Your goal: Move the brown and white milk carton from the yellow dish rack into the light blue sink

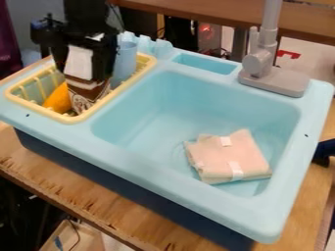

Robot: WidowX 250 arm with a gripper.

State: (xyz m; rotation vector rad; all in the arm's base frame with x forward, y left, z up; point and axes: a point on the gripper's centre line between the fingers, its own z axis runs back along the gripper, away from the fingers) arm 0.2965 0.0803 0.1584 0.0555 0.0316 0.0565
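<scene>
Brown and white, a patterned container (87,96) is standing out as the thing nearest the black gripper (80,73), its lower part sitting inside a pale yellow rack (80,118) at the left of the view. From above, the gripper is hanging down over the rack, and its dark parts are flanking the container's white upper portion closely on both sides. Whether it is grasping the container or only surrounding it, released, is staying hard to tell, as the black parts are merging into one dark shape.

Just beside the container, on its left, an orange object (58,99) is lying in the rack, partly showing past the container's edge. On the other side, a light blue cup (124,62) is standing upright toward the rack's far end.

Farther out, the rack is resting on the left side of a light blue toy sink (196,188). Down in the basin, well apart from the gripper, a folded pinkish cloth (224,153) with white tags is lying near the front right corner. Behind the basin, a small recessed compartment (204,64) is running along the rim, and a grey faucet (274,81) is rising beside it. Beneath everything, a wooden table (98,190) is supporting the sink.
</scene>
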